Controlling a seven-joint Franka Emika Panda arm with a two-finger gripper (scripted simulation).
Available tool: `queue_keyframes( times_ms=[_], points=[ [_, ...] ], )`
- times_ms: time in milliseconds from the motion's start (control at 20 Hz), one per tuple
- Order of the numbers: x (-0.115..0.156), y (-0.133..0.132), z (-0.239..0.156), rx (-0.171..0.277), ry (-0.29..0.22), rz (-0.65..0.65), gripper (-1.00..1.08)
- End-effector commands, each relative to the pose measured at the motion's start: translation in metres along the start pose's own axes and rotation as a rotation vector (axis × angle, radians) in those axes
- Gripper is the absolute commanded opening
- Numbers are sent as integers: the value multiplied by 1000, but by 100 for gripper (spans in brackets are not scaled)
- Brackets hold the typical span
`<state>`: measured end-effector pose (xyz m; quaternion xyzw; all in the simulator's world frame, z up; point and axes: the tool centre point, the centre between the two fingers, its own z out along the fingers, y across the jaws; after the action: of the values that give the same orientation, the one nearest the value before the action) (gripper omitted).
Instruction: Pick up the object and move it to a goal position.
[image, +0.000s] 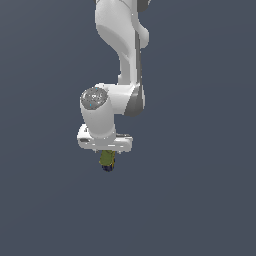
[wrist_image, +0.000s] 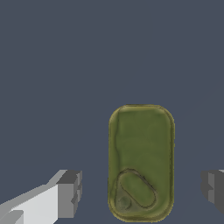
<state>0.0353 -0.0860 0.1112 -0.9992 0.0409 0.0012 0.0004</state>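
Note:
The object is a small olive-green oblong with rounded corners and an oval mark on its top face. In the exterior view it shows just under the white hand, with a dark navy end lowest. My gripper is open and straddles the object. One grey fingertip stands on one side and the other fingertip on the opposite side, each with a clear gap to the object. In the exterior view the gripper is right over the object and its fingers are hard to make out.
A plain dark grey-blue surface fills both views. The white arm comes down from the top of the exterior view. No other objects show.

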Motion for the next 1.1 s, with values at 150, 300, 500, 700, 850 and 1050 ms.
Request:
queue_keyframes(
  times_ms=[150, 300, 500, 700, 850, 1050],
  points=[
    [1, 4, 2, -1, 1, 4, 100],
    [1, 4, 9, -1, 1, 4, 100],
    [1, 4, 29, -1, 2, 4, 100],
    [1, 5, 47, -1, 2, 4, 100],
    [2, 5, 53, -1, 2, 4, 100],
    [2, 5, 53, -1, 2, 4, -100]
  ],
)
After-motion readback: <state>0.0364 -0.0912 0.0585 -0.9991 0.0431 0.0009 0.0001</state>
